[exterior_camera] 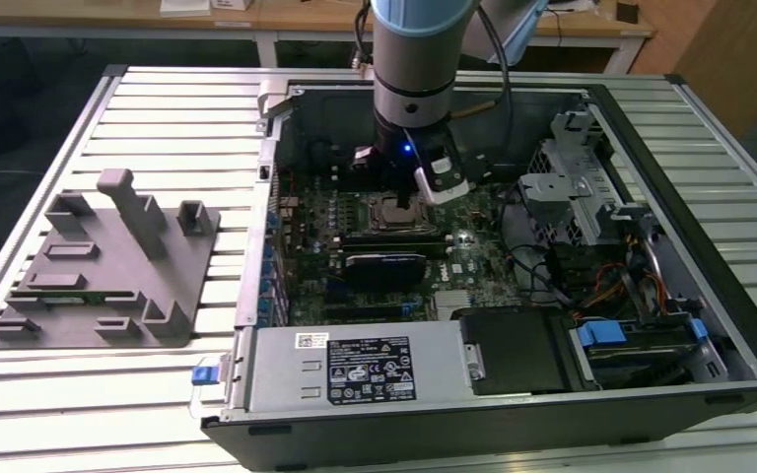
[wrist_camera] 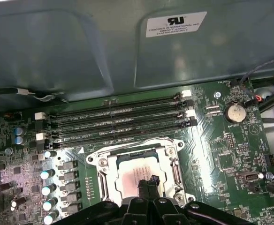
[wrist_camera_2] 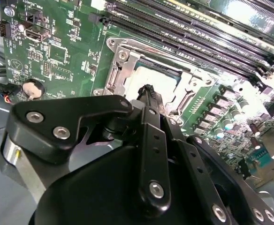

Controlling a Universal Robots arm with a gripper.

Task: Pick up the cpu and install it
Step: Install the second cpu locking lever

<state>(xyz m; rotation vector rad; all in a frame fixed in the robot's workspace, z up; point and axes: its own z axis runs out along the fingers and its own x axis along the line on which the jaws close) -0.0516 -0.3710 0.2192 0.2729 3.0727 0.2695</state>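
Observation:
The cpu (wrist_camera: 130, 174), a small square chip with a silvery top, lies flat inside the open metal socket frame (wrist_camera: 102, 165) on the green motherboard. In the second wrist view the cpu (wrist_camera_2: 139, 75) sits in the same frame (wrist_camera_2: 120, 56). My gripper (wrist_camera: 149, 181) hangs right over the chip's near edge, its two black fingers pressed together at the tip (wrist_camera_2: 148, 90). I cannot tell whether the tip touches the chip. In the exterior view the gripper (exterior_camera: 409, 200) reaches down into the open computer case over the socket.
Long memory slots (wrist_camera: 118, 124) run just beyond the socket, with capacitors (wrist_camera: 48, 176) on one side and a coin battery (wrist_camera: 234, 112) on the other. A black block (exterior_camera: 385, 268) sits near the socket. A grey fixture (exterior_camera: 103, 266) stands on the exterior view's left.

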